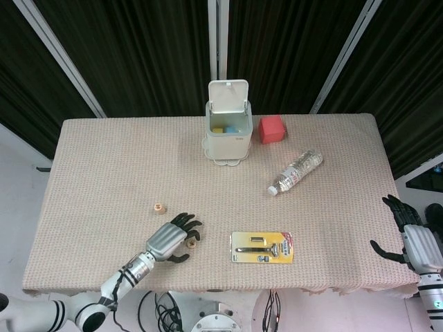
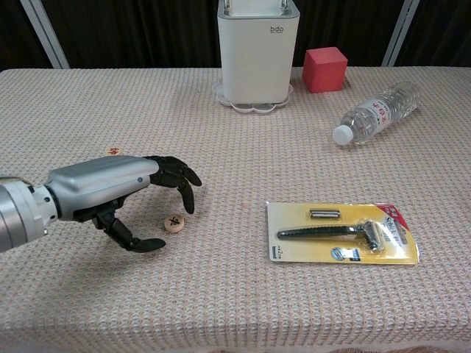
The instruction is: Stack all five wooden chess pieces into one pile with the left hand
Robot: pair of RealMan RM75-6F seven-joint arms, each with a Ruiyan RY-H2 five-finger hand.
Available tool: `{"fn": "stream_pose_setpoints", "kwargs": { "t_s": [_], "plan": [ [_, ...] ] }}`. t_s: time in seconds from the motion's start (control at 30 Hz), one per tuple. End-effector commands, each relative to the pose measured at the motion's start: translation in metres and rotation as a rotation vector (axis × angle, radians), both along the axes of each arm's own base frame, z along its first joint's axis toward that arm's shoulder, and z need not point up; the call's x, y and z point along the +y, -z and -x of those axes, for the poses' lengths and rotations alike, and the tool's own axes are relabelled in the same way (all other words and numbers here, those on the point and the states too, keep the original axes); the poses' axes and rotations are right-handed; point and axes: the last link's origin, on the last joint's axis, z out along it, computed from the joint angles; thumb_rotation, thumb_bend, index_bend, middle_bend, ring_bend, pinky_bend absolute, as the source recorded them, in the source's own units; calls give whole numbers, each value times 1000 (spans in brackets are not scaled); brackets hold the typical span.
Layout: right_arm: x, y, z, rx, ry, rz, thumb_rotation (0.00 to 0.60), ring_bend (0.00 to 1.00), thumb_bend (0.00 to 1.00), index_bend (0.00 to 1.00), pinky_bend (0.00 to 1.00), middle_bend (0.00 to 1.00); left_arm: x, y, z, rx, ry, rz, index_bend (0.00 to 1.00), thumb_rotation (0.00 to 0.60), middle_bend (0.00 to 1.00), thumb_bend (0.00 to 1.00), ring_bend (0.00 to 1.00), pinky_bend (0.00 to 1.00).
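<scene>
A single round wooden chess piece (image 2: 174,223) lies on the woven tablecloth in front of centre; the head view shows the same piece (image 1: 192,243). My left hand (image 2: 125,187) arches over it with fingers spread and curved. The fingertips hang just above and behind it and the thumb lies low on its left, neither touching it. More wooden pieces (image 1: 160,207) sit further back to the left, and I cannot tell how many are piled there. In the chest view my left hand hides almost all of them. My right hand (image 1: 415,243) hangs off the table's right edge, fingers apart and empty.
A white lidded bin (image 2: 257,51) stands at the back centre with a red cube (image 2: 325,69) to its right. A clear plastic bottle (image 2: 375,112) lies on its side at right. A packaged razor (image 2: 342,232) lies right of the lone piece.
</scene>
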Motion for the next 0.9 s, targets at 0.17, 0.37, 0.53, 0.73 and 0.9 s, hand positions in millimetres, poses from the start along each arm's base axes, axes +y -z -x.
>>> {"fn": "stream_pose_setpoints", "kwargs": {
  "t_s": [0.17,0.37,0.53,0.73,0.9],
  "plan": [
    [0,0,1,2,3,-6,600,0,200,0,0,0,6,6,6,32,-18,-5,347,600,109,262,0,0],
    [-1,0,2,3,6,-8,600,0,200,0,0,0,8,4,7,41,-23,-16,389,600,109,262,0,0],
    [-1,1,1,5,3,-10,600,0,201,0,0,0,8,4,7,28,-24,-30,411,600,110,263,0,0],
    [0,2,2,9,10,-15,600,0,200,0,0,0,7,5,8,19,-26,-24,417,600,110,264,0,0],
    [0,2,2,11,11,-17,600,0,200,0,0,0,6,6,7,14,-21,-24,416,600,110,264,0,0]
  ]
}}
